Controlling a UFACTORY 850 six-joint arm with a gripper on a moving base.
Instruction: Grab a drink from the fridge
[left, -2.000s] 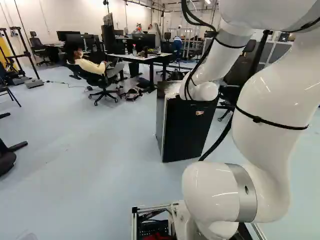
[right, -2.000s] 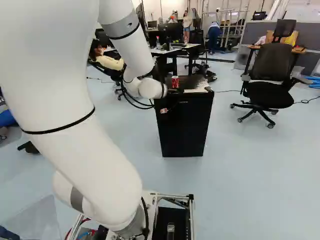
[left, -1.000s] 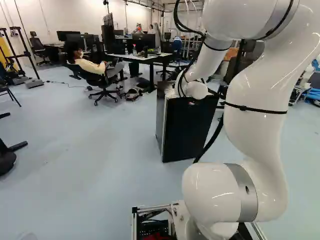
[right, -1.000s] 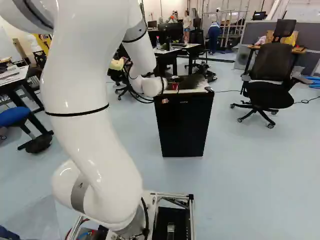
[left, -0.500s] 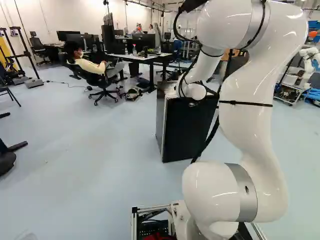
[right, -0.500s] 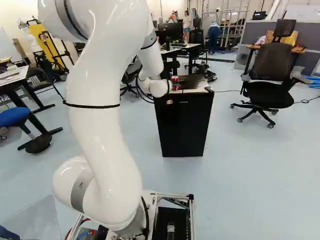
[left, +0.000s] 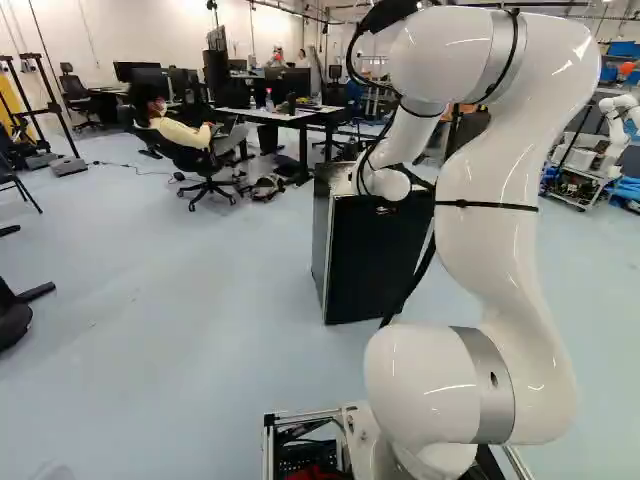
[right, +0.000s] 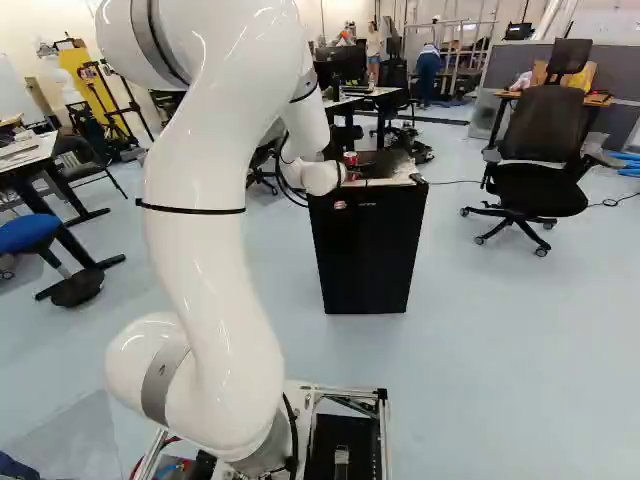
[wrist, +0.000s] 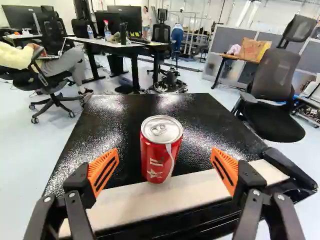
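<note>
The small black fridge (left: 375, 260) stands ahead of the base, its door closed, and shows in the right base view (right: 365, 250) too. A red drink can (right: 350, 158) is upright on its top. In both base views the arm's end is over the fridge's front edge and mostly hides the gripper. In the wrist view the gripper (wrist: 165, 164) is open, its orange pads wide apart. The can (wrist: 161, 150) is ahead of the gap, roughly centred, with space on both sides. It stands by the pale front strip (wrist: 200, 192) of the black top (wrist: 115, 125).
A black fixture (wrist: 290, 170) sits at one front corner of the fridge top. An office chair (right: 540, 180) stands beyond the fridge, to its right in the right base view. Desks (left: 290, 117) are behind. Another robot (left: 610, 125) is at the right of the left base view.
The arm's upper links have swung leftward in the left base view and rightward in the right base view. Its end has shifted slightly at the fridge's front. Base, fridge and can have not visibly moved.
</note>
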